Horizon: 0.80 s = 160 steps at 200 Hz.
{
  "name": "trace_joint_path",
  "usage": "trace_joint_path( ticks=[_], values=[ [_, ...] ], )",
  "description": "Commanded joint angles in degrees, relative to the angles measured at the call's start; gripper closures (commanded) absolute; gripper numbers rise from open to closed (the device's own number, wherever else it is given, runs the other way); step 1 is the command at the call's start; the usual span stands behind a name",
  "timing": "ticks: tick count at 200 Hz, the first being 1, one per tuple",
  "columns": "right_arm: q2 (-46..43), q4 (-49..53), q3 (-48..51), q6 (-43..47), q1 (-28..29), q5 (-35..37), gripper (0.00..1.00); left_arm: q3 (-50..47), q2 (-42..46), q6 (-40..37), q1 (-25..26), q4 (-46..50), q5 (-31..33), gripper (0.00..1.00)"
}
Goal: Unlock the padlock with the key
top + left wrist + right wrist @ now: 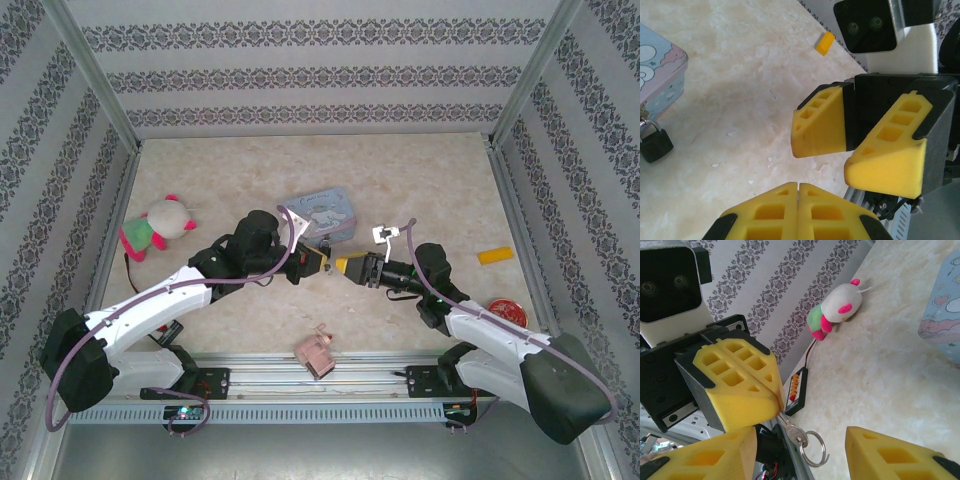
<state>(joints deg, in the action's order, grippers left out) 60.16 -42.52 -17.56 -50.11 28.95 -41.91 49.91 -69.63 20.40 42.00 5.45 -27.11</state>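
My left pincer (798, 200) is clamped tight on the key (791, 430), whose ring dangles between the half-spread jaws of my right pincer (847, 160). The padlock (655, 143) hangs at the blue tin (660, 65), just beyond the tips of my left pincer.

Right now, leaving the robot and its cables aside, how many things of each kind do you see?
plush toy: 1
blue tin: 1
padlock: 1
key: 1
yellow block: 1
red round object: 1
pink blocky object: 1
black-framed object with beads: 1
total: 8
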Motion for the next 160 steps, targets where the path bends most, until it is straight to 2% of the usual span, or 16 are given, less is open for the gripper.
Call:
trace_joint_path(
  ticks=[1,102,160],
  values=[
    [0.83,-6.8,0.17,-2.01,-0.64,-2.71,0.5,-0.96,0.93,1.82,0.01,-4.64,-0.18,1.0],
    [5.41,-15.49,-0.44,-5.56,0.38,-5.01,0.58,-3.67,2.27,5.94,-0.86,-11.95,-2.74,1.0],
    [7.31,-17.19,-0.98,-6.23,1.11,-5.76,0.61,-5.79,2.92,8.91,-1.65,-17.14,-3.65,1.0]
  ],
)
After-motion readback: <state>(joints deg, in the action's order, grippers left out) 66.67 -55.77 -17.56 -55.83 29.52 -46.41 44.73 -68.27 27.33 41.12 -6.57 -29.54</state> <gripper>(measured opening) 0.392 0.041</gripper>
